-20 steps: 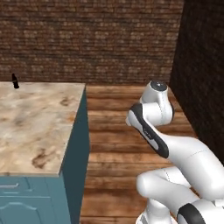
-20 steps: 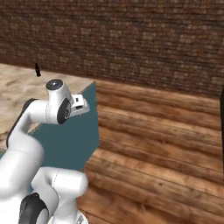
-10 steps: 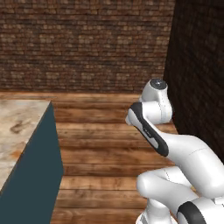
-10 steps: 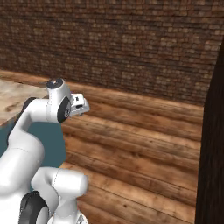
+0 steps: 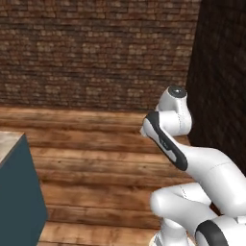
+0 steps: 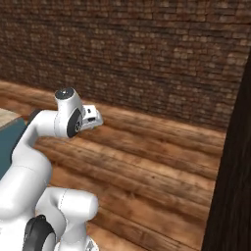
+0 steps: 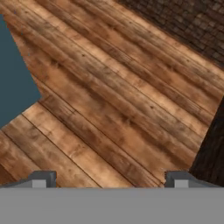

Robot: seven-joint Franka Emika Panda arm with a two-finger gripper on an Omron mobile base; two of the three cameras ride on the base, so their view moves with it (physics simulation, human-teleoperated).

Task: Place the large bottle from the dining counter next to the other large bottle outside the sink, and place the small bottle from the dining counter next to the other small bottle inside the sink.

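A corner of the dining counter (image 5: 18,197) shows at the left edge, with a teal base and a sliver of beige stone top (image 6: 6,115). In the hand view its teal side (image 7: 13,83) lies at the upper left, above wooden floor. My gripper (image 7: 110,181) hangs open over the floor planks, its fingertips (image 7: 42,178) far apart with nothing between them. The arm is folded up close to the base, with the hand (image 6: 90,117) pointing forward and down. The bottles and the sink are out of view.
A brick wall (image 5: 96,53) runs across the back. A dark wall or tall unit (image 5: 221,77) stands close on the right, seen also as a dark edge (image 6: 230,186). Wooden floor (image 6: 147,157) stretches ahead.
The whole picture has shifted: the base has moved forward and to the right, so the counter slid off to the left and the small black bottle on it left the views. The arm's pose is unchanged.
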